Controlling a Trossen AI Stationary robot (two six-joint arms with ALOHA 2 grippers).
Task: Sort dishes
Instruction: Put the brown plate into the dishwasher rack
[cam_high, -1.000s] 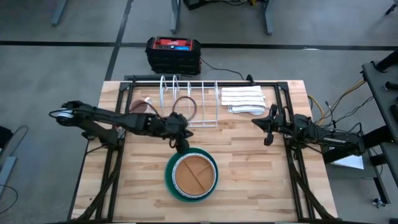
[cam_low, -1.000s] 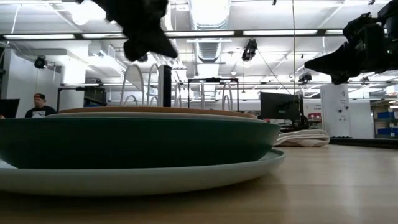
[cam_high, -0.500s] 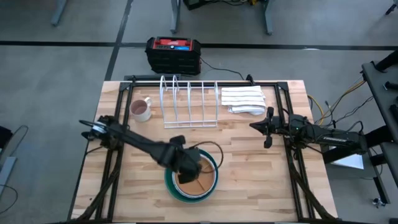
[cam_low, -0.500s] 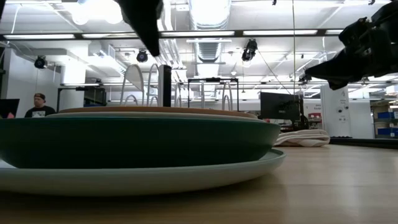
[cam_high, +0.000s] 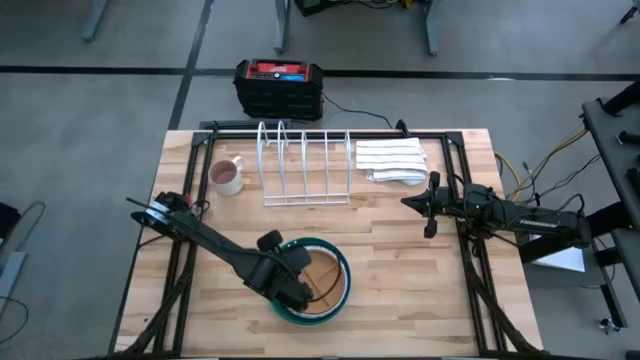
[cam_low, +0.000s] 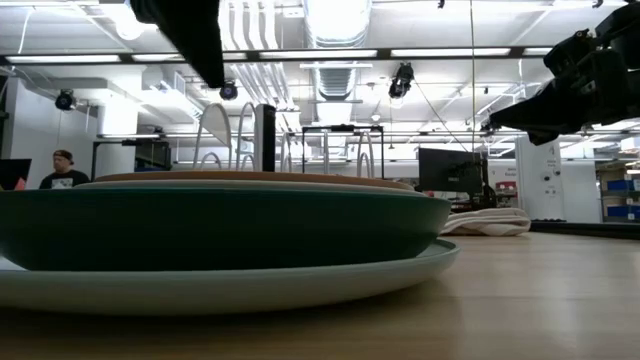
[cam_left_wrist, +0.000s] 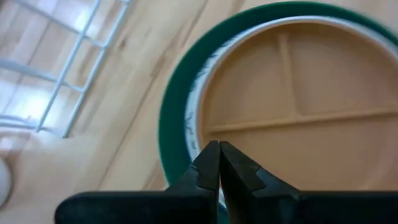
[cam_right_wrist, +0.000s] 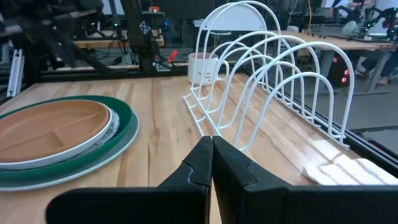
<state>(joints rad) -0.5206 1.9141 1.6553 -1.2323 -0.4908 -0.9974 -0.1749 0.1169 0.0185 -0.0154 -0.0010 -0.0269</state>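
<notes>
Stack of plates (cam_high: 322, 283) near front of surface (cam_high: 400, 290), brown plate (cam_left_wrist: 298, 118) on top, dark green rim (cam_left_wrist: 171, 112) outermost. Middle plates mostly hidden, only thin edges show. Left tool (cam_left_wrist: 219, 163) clenched, empty, over stack's edge; in high view arm covers part of stack. Right tool (cam_right_wrist: 211, 152) clenched, empty, well apart at right side, facing wire rack (cam_high: 305, 165). Low view: stack fills foreground, cut off at left.
</notes>
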